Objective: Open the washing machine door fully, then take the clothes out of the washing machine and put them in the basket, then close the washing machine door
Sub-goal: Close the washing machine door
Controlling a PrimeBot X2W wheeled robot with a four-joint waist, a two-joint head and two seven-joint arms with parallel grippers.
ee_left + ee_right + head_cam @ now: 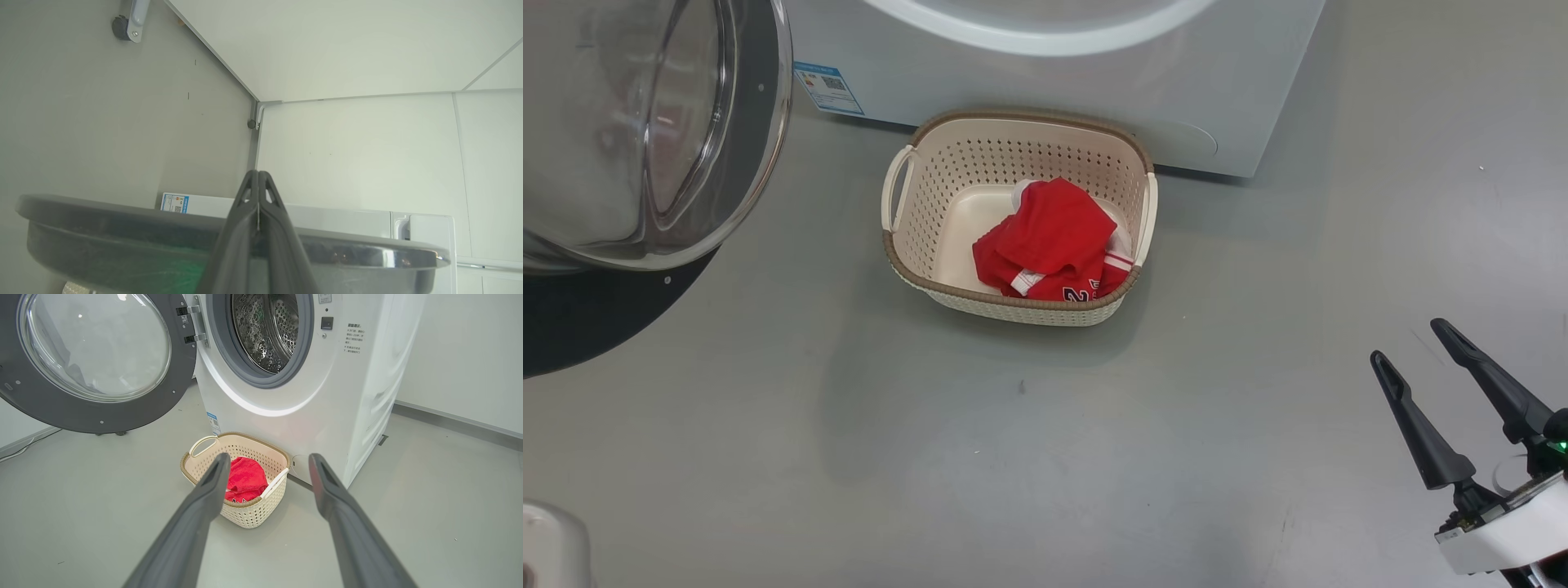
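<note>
Floor of smooth, pale grey [1045, 457] runs bare up to white wall panels [367, 155], with a grey skirting strip [449, 420] along the wall beyond the machine's far side. On it stands the big white boxy front-loading washing machine [327, 396], its perforated steel drum [265, 330] exposed. The large round door with a wide dark rim and bulging clear glass bowl [98, 416] hangs swung wide on its hinges, over the floor. Just in front of the machine's base sits the small cream perforated plastic basket with a brown woven-look rim [1013, 300]. A crumpled red garment with white trim [1054, 237] lies inside it, toward its right. The right gripper [1408, 340] hovers over open floor, well apart from the basket, fingers spread and empty. The left gripper [258, 175] has its fingers pressed together, holding nothing (the door's rim crosses right behind them; contact cannot be told).
</note>
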